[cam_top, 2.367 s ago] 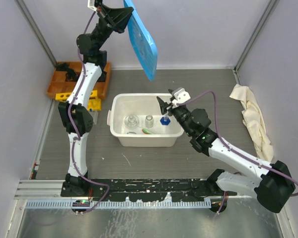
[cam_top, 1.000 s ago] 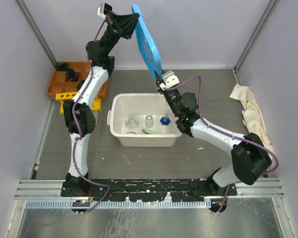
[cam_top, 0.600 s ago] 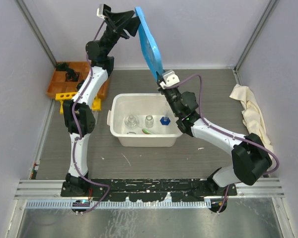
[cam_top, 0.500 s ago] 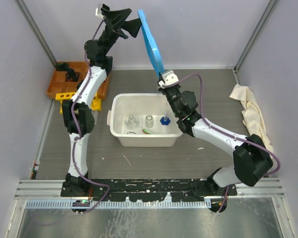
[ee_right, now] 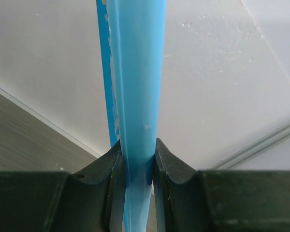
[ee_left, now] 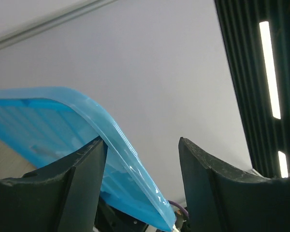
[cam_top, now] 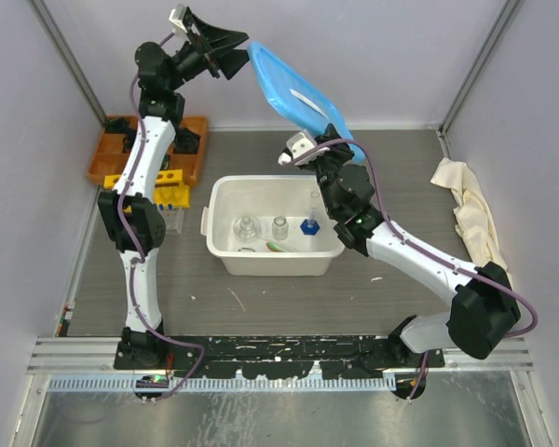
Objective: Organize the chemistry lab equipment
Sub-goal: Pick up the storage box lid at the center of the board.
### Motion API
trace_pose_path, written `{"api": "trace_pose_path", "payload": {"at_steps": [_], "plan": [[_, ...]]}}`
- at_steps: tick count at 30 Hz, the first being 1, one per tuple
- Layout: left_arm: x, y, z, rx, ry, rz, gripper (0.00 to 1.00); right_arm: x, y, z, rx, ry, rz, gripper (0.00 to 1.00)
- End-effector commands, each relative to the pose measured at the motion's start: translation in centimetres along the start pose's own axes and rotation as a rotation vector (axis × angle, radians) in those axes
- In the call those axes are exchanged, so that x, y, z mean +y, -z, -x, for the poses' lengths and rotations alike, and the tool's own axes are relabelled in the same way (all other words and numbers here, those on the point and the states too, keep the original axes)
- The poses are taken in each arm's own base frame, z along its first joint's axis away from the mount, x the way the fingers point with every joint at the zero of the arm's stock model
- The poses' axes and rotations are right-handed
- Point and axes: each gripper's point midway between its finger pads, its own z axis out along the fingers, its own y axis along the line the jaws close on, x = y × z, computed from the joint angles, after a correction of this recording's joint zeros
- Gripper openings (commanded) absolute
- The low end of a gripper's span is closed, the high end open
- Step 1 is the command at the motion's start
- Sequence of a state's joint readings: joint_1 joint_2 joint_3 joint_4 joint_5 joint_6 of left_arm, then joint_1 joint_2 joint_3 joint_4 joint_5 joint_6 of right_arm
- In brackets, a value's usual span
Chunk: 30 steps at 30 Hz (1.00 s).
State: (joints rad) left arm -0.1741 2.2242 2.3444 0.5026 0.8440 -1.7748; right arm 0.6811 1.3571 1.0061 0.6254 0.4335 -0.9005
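Sprung apart since a second ago, the jaws of our left gripper [ee_left: 140, 143] stand wide at the top edge of the blue lid [cam_top: 293, 88] without pinching it, while our right gripper [ee_right: 137, 145] clamps the lower edge, holding it tilted above the white bin [cam_top: 225, 191] where the flask [cam_top: 247, 226], tube [cam_top: 279, 226] and blue cap [cam_top: 308, 225] sit, so the handover looks done.

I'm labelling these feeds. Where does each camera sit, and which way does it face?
Top external: above and behind the arms, looking down on the table, white bin and both arms.
Left wrist: on the left arm, facing up at wall and ceiling lights; the open left pincer frames the blue lid's edge.
Right wrist: on the right arm, looking along the blue lid, edge-on, clamped in the right pincer.
Shared: all three show the blue lid.
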Motion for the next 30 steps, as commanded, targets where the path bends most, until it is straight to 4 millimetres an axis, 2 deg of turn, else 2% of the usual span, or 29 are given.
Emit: {"api": "trace_pose_path", "payload": {"at_steps": [1,4,13,19,22,25,30], "plan": [[-2.0,1.8,-2.5,0.108,-0.167,0.204,0.62,-5.0,0.6,2.6,-0.008,0.17,-0.137,0.01],[0.9,3.5,-2.4,0.075,-0.232,0.404,0.61,-5.1,0.7,2.5,0.008,0.234,-0.155,0.01],[5.1,7.1,-4.0,0.058,-0.16,0.632,0.62,-5.1,0.0,1.8,0.058,0.378,-0.215,0.01],[5.2,8.1,-6.5,0.04,-0.091,0.601,0.63,-3.7,-0.3,1.5,0.054,0.473,-0.214,0.01],[6.1,8.9,-7.8,0.033,-0.075,0.617,0.63,-3.2,-0.3,1.8,0.044,0.487,-0.217,0.01],[6.0,8.8,-7.8,-0.017,-0.052,0.541,0.63,-2.4,-0.2,2.0,0.041,0.513,-0.208,0.01],[4.6,7.9,-7.2,-0.046,-0.029,0.427,0.62,-1.1,0.1,1.8,0.041,0.525,-0.176,0.01]]}}
